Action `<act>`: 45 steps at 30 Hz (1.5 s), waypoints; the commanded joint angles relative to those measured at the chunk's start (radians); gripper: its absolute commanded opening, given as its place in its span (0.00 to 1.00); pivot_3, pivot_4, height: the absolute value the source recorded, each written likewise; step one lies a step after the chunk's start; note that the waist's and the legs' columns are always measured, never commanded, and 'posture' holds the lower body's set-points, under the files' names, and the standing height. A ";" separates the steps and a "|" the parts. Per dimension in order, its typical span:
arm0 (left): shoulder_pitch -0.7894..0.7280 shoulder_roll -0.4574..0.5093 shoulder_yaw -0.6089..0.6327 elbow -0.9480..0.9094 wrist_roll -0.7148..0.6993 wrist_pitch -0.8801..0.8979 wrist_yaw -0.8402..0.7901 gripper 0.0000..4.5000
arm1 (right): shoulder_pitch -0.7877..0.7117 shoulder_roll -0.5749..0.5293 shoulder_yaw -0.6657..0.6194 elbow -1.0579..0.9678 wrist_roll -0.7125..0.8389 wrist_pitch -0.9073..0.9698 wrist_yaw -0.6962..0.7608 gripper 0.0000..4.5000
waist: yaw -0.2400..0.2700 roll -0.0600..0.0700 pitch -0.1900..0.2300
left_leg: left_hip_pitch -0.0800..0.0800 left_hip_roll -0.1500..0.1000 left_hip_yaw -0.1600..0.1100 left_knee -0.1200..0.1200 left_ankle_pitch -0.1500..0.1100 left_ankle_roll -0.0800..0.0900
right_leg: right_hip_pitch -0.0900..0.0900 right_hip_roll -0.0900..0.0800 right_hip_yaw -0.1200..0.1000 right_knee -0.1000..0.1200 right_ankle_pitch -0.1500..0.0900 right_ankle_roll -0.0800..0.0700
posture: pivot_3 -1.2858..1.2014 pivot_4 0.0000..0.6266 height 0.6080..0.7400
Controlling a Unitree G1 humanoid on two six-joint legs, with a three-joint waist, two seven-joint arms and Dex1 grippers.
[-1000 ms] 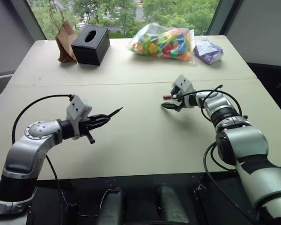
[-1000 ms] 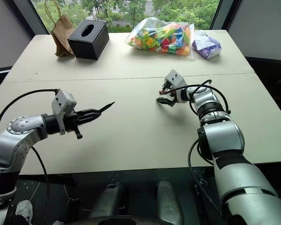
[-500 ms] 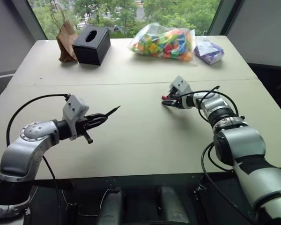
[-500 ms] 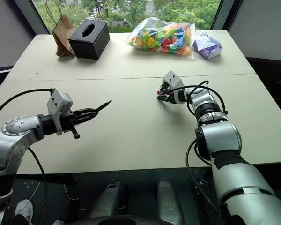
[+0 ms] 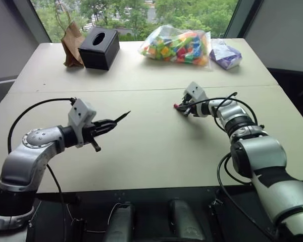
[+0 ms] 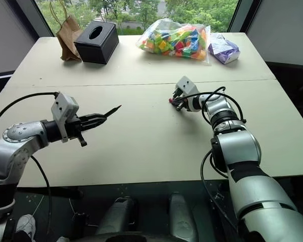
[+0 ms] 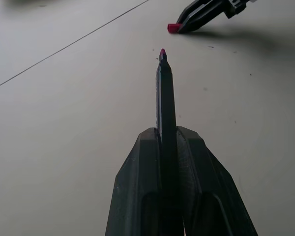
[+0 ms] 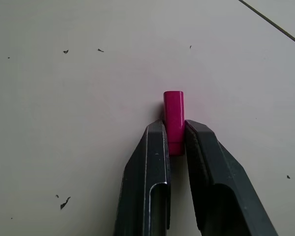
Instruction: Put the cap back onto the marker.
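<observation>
Two grippers work over the pale beige tabletop, which has a thin seam across it. Nearest us, on the left, the left gripper has its black fingers pressed together on the marker, a thin, dark, pencil-like plastic pen. We see it sticking out fwd past the fingertips, clear of the table, w/ a small reddish-pink pointed tip aimed toward the right gripper. Only the front part is exposed; a long stretch of the barrel sits btwn the fingers.

Farther out, on the right, the right gripper is low at the table surface. Its two black fingers are nearly together, pinching the cap, a tiny red-magenta cylindrical plastic piece, smooth and glossy, far shorter than the marker. Abt half its length pokes past the fingertips. Cap and marker tip are well apart.

Along the far edge we see a brown paper bag, a black tissue box, a clear plastic bag of multicoloured blocks and a smaller purple bag.
</observation>
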 commanded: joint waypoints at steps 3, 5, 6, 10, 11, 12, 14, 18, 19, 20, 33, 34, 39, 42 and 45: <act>-0.076 0.015 -0.056 0.062 0.031 -0.080 -0.069 0.00 | 0.014 -0.035 0.020 -0.108 -0.001 -0.091 0.095 0.13 | 0.001 0.000 0.000 | 0.000 0.000 0.000 0.000 0.000 0.000 | 0.000 0.000 0.000 0.000 0.000 0.000 | 0.52 0.24 1.00; -0.110 0.021 -0.092 0.112 0.063 -0.134 -0.111 0.00 | 0.032 -0.055 0.037 -0.179 -0.001 -0.131 0.146 0.13 | 0.001 0.000 0.000 | 0.000 -0.001 0.000 0.000 0.000 -0.001 | 0.000 0.000 0.000 0.000 0.000 0.000 | 0.52 0.24 1.00; -0.126 0.021 -0.108 0.137 0.077 -0.159 -0.129 0.00 | 0.039 -0.062 0.041 -0.211 0.004 -0.138 0.167 0.13 | 0.000 0.000 0.000 | 0.000 -0.001 0.000 0.000 0.000 -0.001 | 0.000 0.000 0.000 0.000 0.000 0.000 | 0.52 0.24 1.00; -0.243 -0.012 -0.181 0.299 0.136 -0.285 -0.213 0.00 | 0.126 -0.129 0.079 -0.498 0.017 -0.139 0.283 0.13 | 0.002 0.001 0.000 | 0.000 0.000 0.000 0.000 0.000 -0.001 | 0.000 0.000 0.000 0.000 0.000 0.000 | 0.52 0.24 1.00; -0.273 -0.020 -0.199 0.342 0.154 -0.321 -0.234 0.00 | 0.156 -0.147 0.087 -0.583 0.021 -0.125 0.308 0.13 | 0.008 0.001 0.000 | -0.001 -0.001 0.000 0.000 0.001 -0.001 | 0.000 0.000 -0.001 0.000 0.000 0.000 | 0.52 0.24 1.00; -0.301 -0.028 -0.217 0.385 0.174 -0.357 -0.253 0.00 | 0.185 -0.161 0.091 -0.665 0.027 -0.098 0.321 0.13 | 0.009 0.001 0.000 | -0.002 -0.001 0.000 0.000 0.001 -0.002 | -0.001 0.000 -0.002 0.001 0.000 0.000 | 0.52 0.24 1.00; -0.345 -0.043 -0.239 0.452 0.202 -0.411 -0.280 0.00 | 0.229 -0.175 0.091 -0.786 0.036 -0.046 0.320 0.13 | 0.006 0.001 0.000 | -0.003 -0.002 0.000 0.001 0.001 -0.002 | -0.001 0.000 -0.002 0.001 0.000 0.000 | 0.52 0.24 1.00; -0.405 -0.076 -0.252 0.532 0.221 -0.456 -0.317 0.00 | 0.292 -0.190 0.092 -0.975 0.054 0.066 0.317 0.13 | 0.001 0.001 0.000 | -0.002 -0.002 0.000 0.002 0.001 -0.002 | -0.001 0.000 -0.001 0.001 0.000 0.000 | 0.52 0.24 1.00; -0.412 -0.080 -0.253 0.542 0.225 -0.463 -0.324 0.00 | 0.306 -0.197 0.095 -1.010 0.056 0.089 0.320 0.13 | 0.001 0.001 0.000 | -0.002 -0.002 0.000 0.002 0.001 -0.002 | -0.001 0.000 -0.001 0.001 0.000 0.000 | 0.52 0.24 1.00; -0.416 -0.083 -0.254 0.548 0.228 -0.469 -0.330 0.00 | 0.320 -0.205 0.101 -1.039 0.057 0.102 0.324 0.13 | 0.002 0.001 0.000 | -0.002 -0.002 0.000 0.002 0.001 -0.002 | -0.001 0.000 -0.001 0.001 0.000 0.000 | 0.52 0.24 1.00; -0.380 -0.083 -0.215 0.507 0.232 -0.468 -0.316 0.00 | 0.429 -0.183 0.230 -1.144 0.058 0.149 0.336 0.13 | 0.001 0.001 0.000 | -0.003 -0.002 0.000 0.003 0.001 -0.002 | -0.001 0.000 -0.001 0.002 0.000 0.000 | 0.52 0.24 1.00; -0.370 -0.079 -0.210 0.495 0.230 -0.464 -0.312 0.00 | 0.430 -0.167 0.242 -1.139 0.057 0.151 0.333 0.13 | 0.002 0.001 0.000 | -0.003 -0.002 0.000 0.003 0.001 -0.002 | -0.001 0.000 -0.001 0.002 0.000 0.000 | 0.52 0.24 1.00; -0.331 -0.066 -0.189 0.446 0.223 -0.439 -0.287 0.00 | 0.434 -0.098 0.272 -1.112 0.065 0.167 0.306 0.13 | 0.003 0.001 0.000 | -0.003 -0.002 0.000 0.003 0.001 -0.002 | -0.001 0.000 -0.001 0.002 0.000 0.000 | 0.52 0.24 1.00; -0.311 -0.061 -0.177 0.418 0.219 -0.421 -0.277 0.00 | 0.436 -0.071 0.280 -1.102 0.070 0.176 0.297 0.13 | 0.007 0.001 0.000 | -0.003 -0.002 -0.001 0.003 0.001 -0.002 | -0.001 0.000 -0.001 0.002 0.000 0.000 | 0.52 0.24 1.00; -0.299 -0.058 -0.172 0.401 0.216 -0.410 -0.268 0.00 | 0.440 -0.058 0.283 -1.094 0.074 0.177 0.292 0.13 | 0.008 0.001 0.000 | -0.003 -0.002 -0.001 0.003 0.001 -0.002 | -0.001 -0.001 -0.001 0.002 0.000 0.000 | 0.52 0.24 1.00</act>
